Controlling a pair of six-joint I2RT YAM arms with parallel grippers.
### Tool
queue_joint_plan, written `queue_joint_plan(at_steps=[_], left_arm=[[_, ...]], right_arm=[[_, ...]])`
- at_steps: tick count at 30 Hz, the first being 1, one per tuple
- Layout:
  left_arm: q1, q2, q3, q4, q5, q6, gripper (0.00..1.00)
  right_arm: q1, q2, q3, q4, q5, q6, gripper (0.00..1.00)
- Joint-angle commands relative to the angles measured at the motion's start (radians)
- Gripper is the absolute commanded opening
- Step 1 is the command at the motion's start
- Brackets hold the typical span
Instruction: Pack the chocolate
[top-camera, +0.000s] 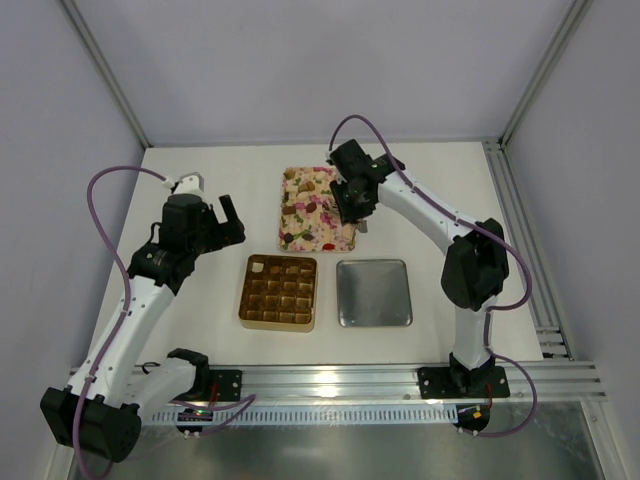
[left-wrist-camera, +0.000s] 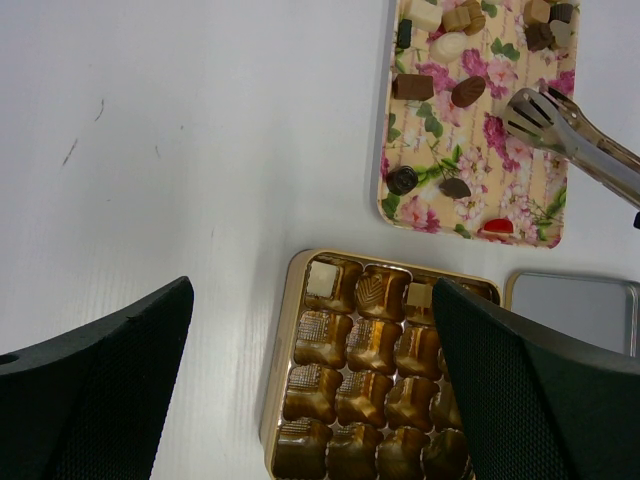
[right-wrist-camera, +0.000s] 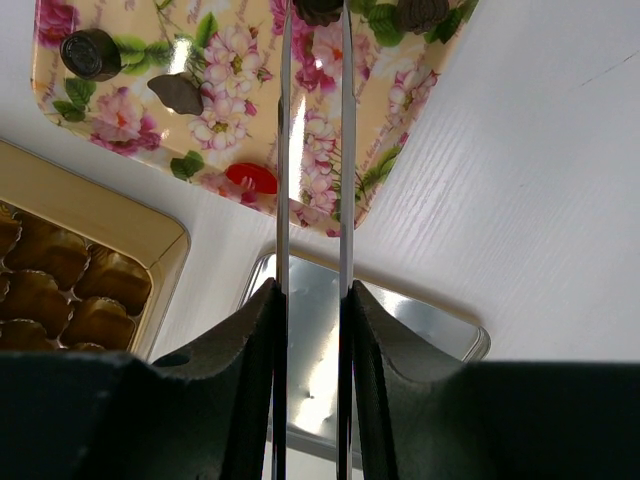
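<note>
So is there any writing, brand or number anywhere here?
None can be read. The square gold box with brown cells shows no lettering, the pink flower-patterned tray bears only flowers, the flat silver metal tray and the metal tongs show none, and any marks on the chocolate pieces are too small to tell.

Shiny metal tongs (left-wrist-camera: 560, 128), glossy gold box (left-wrist-camera: 283, 340), matt white table (left-wrist-camera: 200, 150), smooth chocolate (left-wrist-camera: 412, 87)

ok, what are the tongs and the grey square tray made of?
The tongs look like polished steel: bright, mirror-like glints on thin blades. The grey tray is probably metal too, with a duller, brushed-looking finish: soft grey sheen and a raised rim. The exact alloy can't be told.
</note>
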Motion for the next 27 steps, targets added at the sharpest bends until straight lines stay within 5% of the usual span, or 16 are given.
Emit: queue_joint_plan(at_steps=[1,27], left_arm=[[0.001,-0.008,0.002,0.011,-0.012,0.002,1.00],[0.001,-0.008,0.003,0.011,-0.012,0.001,1.00]], right_arm=[[-0.005,-0.065,0.013,0.012,0.009,-0.003,0.33],[0.072,-0.251,-0.090,-0.006,-0.052,0.022,0.33]])
